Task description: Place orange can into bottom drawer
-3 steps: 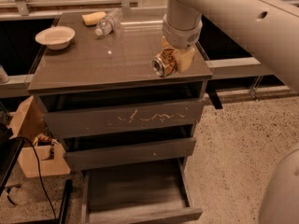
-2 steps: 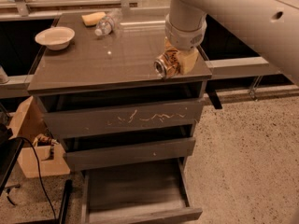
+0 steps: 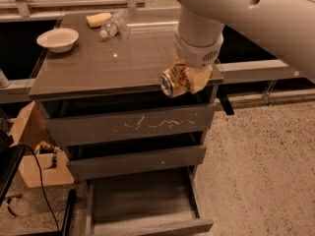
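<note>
My gripper is shut on the orange can, which lies sideways with its silver end facing left-front. I hold it in the air over the front right edge of the cabinet top. The bottom drawer is pulled open below, its flat grey floor bare. It lies down and to the left of the can. The white arm comes in from the upper right.
A white bowl, a clear plastic bottle and a yellow sponge sit at the back of the cabinet top. The scratched upper drawer and middle drawer are slightly open. A cardboard box and cable lie on the left floor.
The gripper with the can has moved forward, from over the right of the cabinet top to over its front edge. The view has not shifted.
</note>
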